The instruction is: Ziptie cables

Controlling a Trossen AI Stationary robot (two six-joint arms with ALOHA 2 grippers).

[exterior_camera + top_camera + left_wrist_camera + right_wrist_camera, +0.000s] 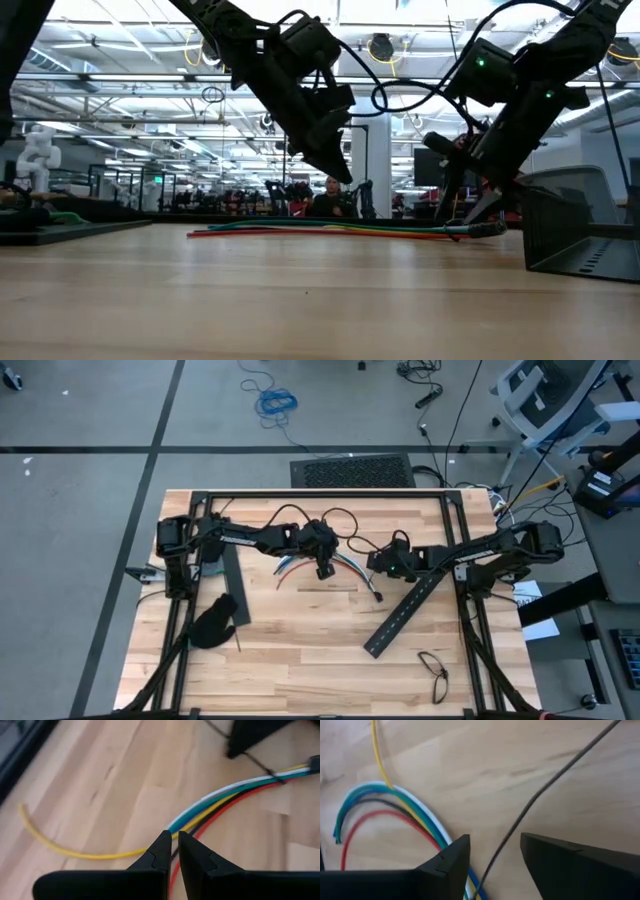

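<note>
The cables (352,565) lie in a curved bundle at mid-table, red, white, teal, blue and dark strands side by side (220,800) (395,800) (330,230). One yellow cable (50,842) strays off alone. A thin dark ziptie (535,800) crosses the bundle near its right end (272,772). My left gripper (174,837) is shut and hangs above the bundle's middle (335,170), clear of it. My right gripper (495,842) stands open near the bundle's right end (385,565), tilted downward, with the ziptie running through the gap between its fingers. My right gripper has the ziptie's strip (492,857) passing between its two fingers, which slant down from the table's right side. I cannot tell whether either finger touches the strip.
A long black slotted bar (405,610) lies slanting just right of the cables, and another (230,585) lies at the left. A black glove (215,622) sits near the left frame rail. Eyeglasses (435,670) rest at the near right. Bare wood lies in front of the cables.
</note>
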